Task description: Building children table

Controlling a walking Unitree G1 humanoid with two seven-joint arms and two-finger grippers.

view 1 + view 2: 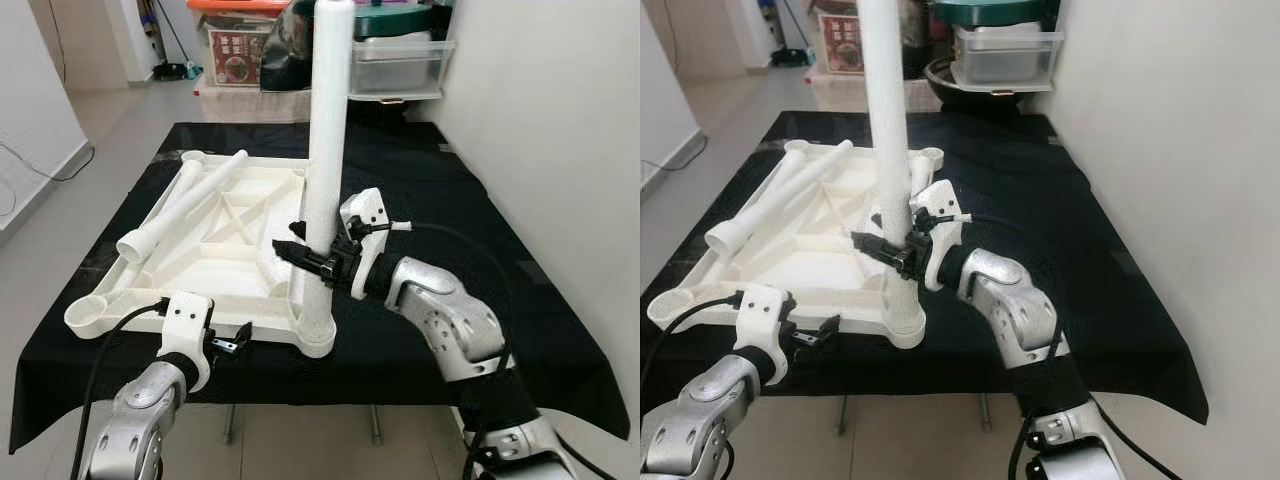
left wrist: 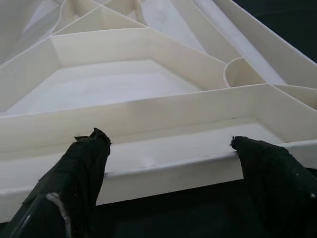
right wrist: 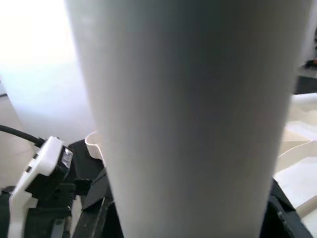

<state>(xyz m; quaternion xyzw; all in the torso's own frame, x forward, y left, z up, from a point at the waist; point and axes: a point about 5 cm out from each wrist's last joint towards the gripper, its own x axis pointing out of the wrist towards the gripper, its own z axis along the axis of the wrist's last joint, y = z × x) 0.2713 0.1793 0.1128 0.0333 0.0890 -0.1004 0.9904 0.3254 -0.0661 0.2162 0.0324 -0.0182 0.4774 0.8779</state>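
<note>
A white children's table top lies upside down on the black cloth. One white leg stands upright in its near right corner socket, and my right gripper is shut on that leg low down; the leg looms close in the right wrist view. A second leg lies loose and slanted across the left side of the top. My left gripper is open at the front rim of the top, one finger to each side, nothing held. The near left socket is empty.
The black-covered table reaches to a wall on the right. Storage boxes and bins stand behind its far edge. Bare floor runs along the left, with a cable near the wall.
</note>
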